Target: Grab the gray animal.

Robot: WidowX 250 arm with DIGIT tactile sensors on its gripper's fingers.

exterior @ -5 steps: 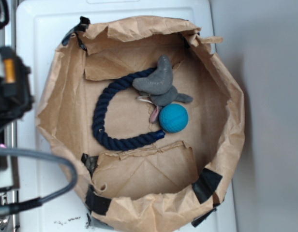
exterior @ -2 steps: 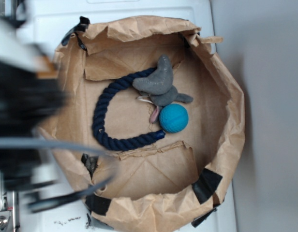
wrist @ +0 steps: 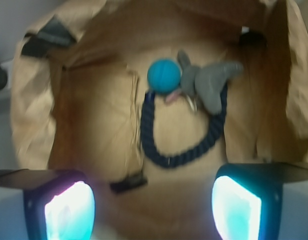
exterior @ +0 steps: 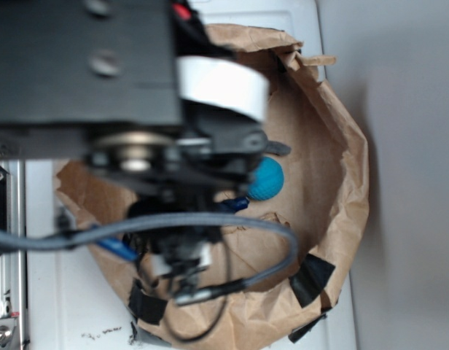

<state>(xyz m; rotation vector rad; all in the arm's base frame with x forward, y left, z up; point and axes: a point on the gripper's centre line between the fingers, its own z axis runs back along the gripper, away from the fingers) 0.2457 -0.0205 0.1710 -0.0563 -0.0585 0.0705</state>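
Item: my claw, fingers spread wide and grasping nothing, both glowing pads at the bottom corners of the wrist view with clear brown paper between them. Item: the gray animal, lying on the floor of the paper-lined bin, touching the teal ball on one side and draped over the top of the navy rope loop on the other; well apart from my fingers. Item: crumpled paper walls rising on every side, black tape patches at the rim; open floor inside and below the rope loop. Item: in the exterior view my arm covers most of the bin; only the ball, one gray limb tip and the blue end of the rope show beside it. White worktop beneath.
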